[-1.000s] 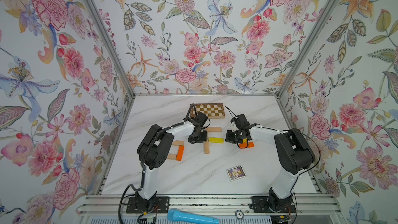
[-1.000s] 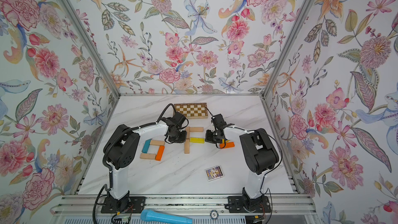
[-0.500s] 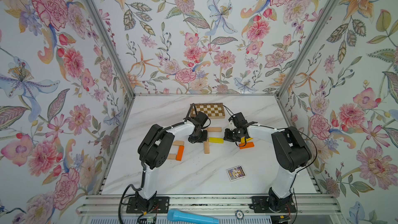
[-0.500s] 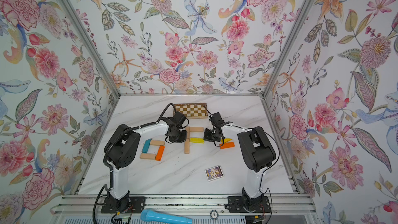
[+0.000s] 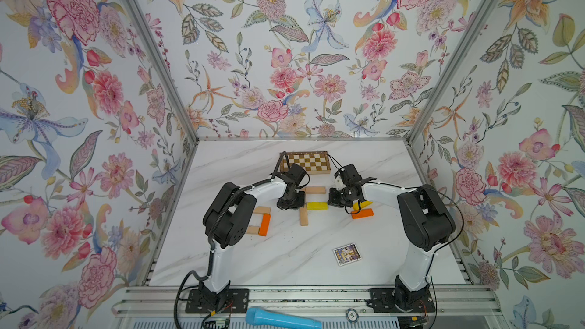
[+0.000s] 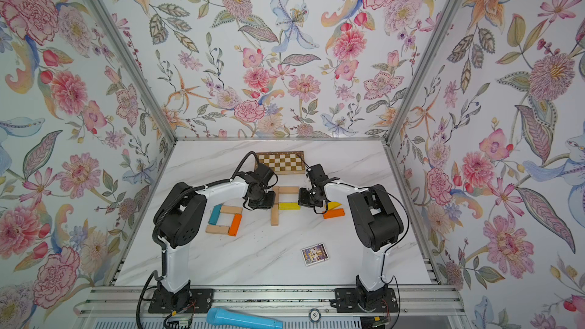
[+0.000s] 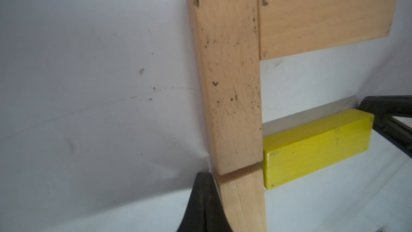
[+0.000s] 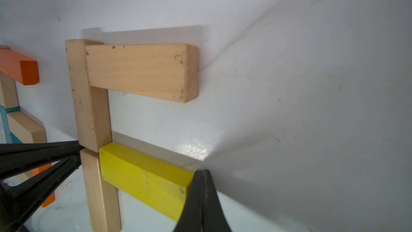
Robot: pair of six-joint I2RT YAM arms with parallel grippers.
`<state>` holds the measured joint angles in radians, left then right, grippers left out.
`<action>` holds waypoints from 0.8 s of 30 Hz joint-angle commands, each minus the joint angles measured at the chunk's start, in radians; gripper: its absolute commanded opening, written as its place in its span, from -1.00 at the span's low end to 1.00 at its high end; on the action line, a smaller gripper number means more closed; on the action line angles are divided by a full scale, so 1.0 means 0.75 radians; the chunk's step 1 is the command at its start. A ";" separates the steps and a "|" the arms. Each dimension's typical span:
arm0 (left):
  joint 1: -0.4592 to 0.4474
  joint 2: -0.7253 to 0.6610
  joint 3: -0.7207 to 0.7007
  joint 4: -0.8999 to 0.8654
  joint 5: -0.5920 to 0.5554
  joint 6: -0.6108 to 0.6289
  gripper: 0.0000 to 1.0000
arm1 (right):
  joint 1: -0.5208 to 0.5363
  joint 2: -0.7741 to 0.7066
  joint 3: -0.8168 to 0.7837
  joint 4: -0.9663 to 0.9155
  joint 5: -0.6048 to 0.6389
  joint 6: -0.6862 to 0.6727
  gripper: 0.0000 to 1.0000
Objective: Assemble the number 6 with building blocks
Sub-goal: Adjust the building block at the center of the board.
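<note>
Off the tip of the right hand (image 8: 201, 174), pressed together and newly over from the orange wooden bar (image 5: 361, 214), the yellow wooden bar (image 8: 145, 175) butts the pale wooden upright (image 8: 92, 108): the F's middle stroke looks seated.

Floral wallpaper (image 5: 285, 58) wraps three sides of the white marbled bench (image 5: 285, 264), with pink and orange blooms on a pale ground. Grey metal posts (image 5: 155, 58) rise from the bench's far corners, and a ribbed metal rail (image 5: 316, 295) runs along its near edge. The light is soft and even.
</note>
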<state>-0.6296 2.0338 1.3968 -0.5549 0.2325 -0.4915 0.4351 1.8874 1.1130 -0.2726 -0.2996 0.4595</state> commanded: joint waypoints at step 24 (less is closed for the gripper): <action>0.014 0.012 0.022 -0.048 0.001 0.043 -0.91 | -0.056 -0.182 -0.054 -0.064 0.108 0.008 -0.85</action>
<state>-0.6285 2.0369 1.4017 -0.5549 0.2325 -0.4854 0.4141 1.8385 1.0954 -0.2943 -0.2638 0.4606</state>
